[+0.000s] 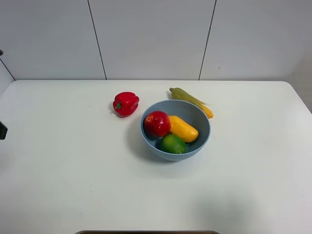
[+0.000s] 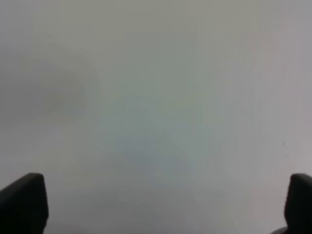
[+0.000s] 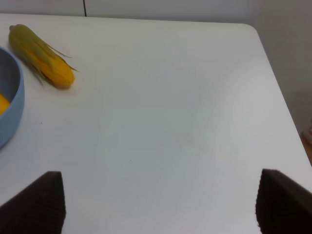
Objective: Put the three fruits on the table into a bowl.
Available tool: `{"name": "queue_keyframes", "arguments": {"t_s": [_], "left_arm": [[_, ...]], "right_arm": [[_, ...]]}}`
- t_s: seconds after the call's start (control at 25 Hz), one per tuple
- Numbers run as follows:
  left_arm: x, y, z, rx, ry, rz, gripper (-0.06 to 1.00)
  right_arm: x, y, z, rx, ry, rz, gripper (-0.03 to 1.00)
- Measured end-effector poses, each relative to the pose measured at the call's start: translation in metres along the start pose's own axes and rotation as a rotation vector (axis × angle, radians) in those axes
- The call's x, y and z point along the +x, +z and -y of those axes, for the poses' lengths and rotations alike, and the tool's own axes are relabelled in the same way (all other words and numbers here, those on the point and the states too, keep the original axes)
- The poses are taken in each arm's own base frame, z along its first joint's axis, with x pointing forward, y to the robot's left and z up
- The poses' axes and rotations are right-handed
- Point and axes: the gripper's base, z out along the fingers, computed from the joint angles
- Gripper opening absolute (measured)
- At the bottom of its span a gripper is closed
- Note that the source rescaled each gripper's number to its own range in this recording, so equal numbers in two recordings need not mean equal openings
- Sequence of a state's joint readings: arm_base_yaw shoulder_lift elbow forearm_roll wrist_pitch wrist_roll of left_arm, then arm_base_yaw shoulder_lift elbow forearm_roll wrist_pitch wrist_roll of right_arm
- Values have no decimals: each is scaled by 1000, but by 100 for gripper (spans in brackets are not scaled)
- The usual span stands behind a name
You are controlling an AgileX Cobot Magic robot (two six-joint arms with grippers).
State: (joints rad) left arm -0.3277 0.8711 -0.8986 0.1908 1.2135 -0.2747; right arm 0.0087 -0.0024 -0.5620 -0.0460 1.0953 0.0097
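Note:
The light-blue bowl (image 1: 200, 139) stands at the middle of the white table (image 1: 68, 170). Inside it lie the red apple (image 1: 157, 123), the yellow-orange mango (image 1: 183, 128) and the green lime (image 1: 173, 144). Only the tips of my left gripper show in the exterior high view. In the left wrist view my left gripper (image 2: 165, 202) is open and empty over blurred bare table. In the right wrist view my right gripper (image 3: 158, 202) is open and empty over bare table, to the right of the bowl's rim (image 3: 12, 109), with a sliver of mango (image 3: 3, 104) showing.
A red bell pepper (image 1: 126, 103) lies left of and behind the bowl. A corn cob (image 1: 191, 101) with green husk lies just behind the bowl, and also shows in the right wrist view (image 3: 43, 56). The table's right edge and rounded far corner (image 3: 253, 31) are near.

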Motion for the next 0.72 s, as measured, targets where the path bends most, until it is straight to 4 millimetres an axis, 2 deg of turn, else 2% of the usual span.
{"name": "queue_keyframes", "arguments": {"t_s": [0.2,0.4,0.56,0.72], "left_arm": [[52,-3,-16,30,-38,110,98],[96,3,-17,56,-69,247,99],[120,10,-14,50,-74,311,99],[136,7,-12,24,-70,401,99]], "right_arm": [[0,0,0,0,0,0,51],[0,0,0,0,0,0,51],[0,0,0,0,0,0,51],[0,0,0,0,0,0,51]]}}
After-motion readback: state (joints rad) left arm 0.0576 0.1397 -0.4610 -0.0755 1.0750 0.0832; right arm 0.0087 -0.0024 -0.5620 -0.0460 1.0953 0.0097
